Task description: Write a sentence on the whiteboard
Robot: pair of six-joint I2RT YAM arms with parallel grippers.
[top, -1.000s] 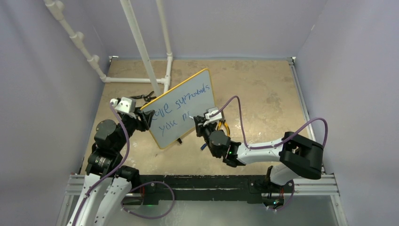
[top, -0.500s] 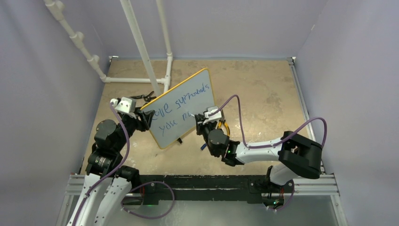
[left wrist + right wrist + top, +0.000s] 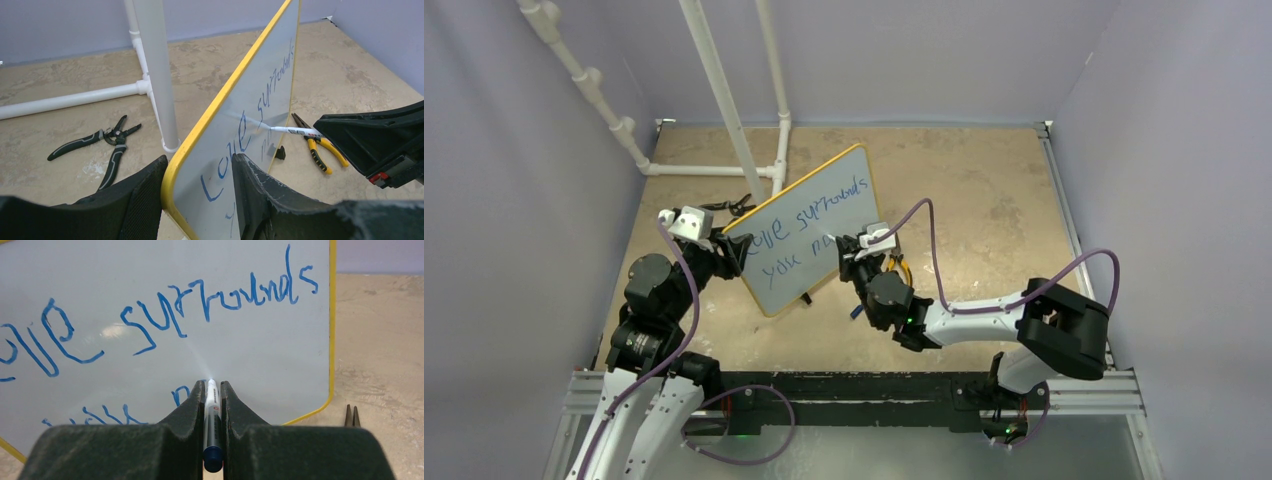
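The whiteboard (image 3: 809, 240), pale with a yellow frame, stands tilted on the table. My left gripper (image 3: 727, 252) is part open around its left edge, one finger behind the frame and one on the written face (image 3: 200, 165). The sentence (image 3: 829, 207) is blue handwriting: "love surrounds" (image 3: 215, 297) on top, "you" and a further stroke below. My right gripper (image 3: 852, 250) is shut on a white marker (image 3: 212, 410) with a dark blue end. The marker (image 3: 295, 131) has its tip against the board on the lower line, right of the last stroke.
White PVC pipes (image 3: 724, 100) rise and run behind the board. Black pliers (image 3: 100, 145) lie on the table behind it, near a pipe foot. Yellow-handled pliers (image 3: 322, 150) lie on the right, under my right gripper. Grey walls enclose the table.
My right gripper with the marker has shifted slightly left and up along the board's lower line. The left gripper and the board have not moved.
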